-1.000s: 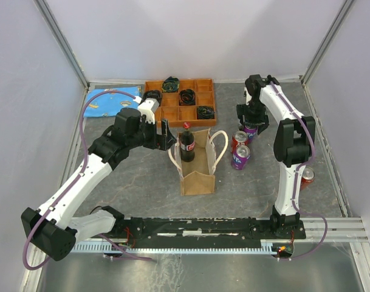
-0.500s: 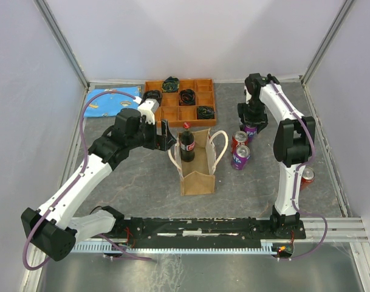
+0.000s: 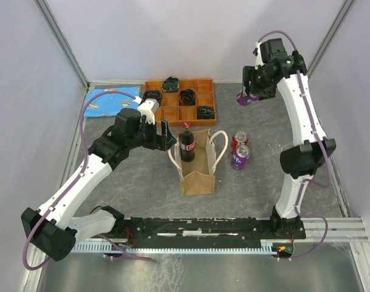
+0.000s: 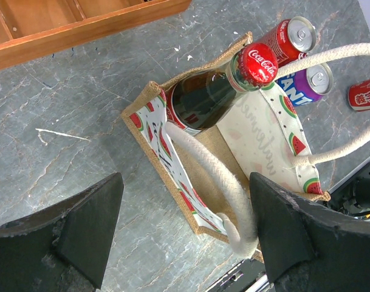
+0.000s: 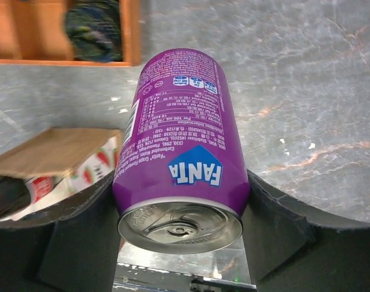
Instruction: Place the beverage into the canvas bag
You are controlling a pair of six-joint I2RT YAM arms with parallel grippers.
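Observation:
The tan canvas bag with white loop handles stands upright at mid-table, with a cola bottle with a red cap standing in it. My right gripper is shut on a purple Fanta can, held high above the table's back right. In the right wrist view the can fills the gap between the fingers of the gripper. My left gripper is open, close to the bag's left side. In the left wrist view the gripper has the bag, one handle and the bottle ahead of it.
A wooden compartment tray with dark coiled items sits at the back, with a blue patterned cloth to its left. A red can and a second purple can stand right of the bag. Another red can lies farther right.
My right arm has lifted the purple can off the table beside the other cans and raised it up and back. The left arm, bag and bottle have not moved.

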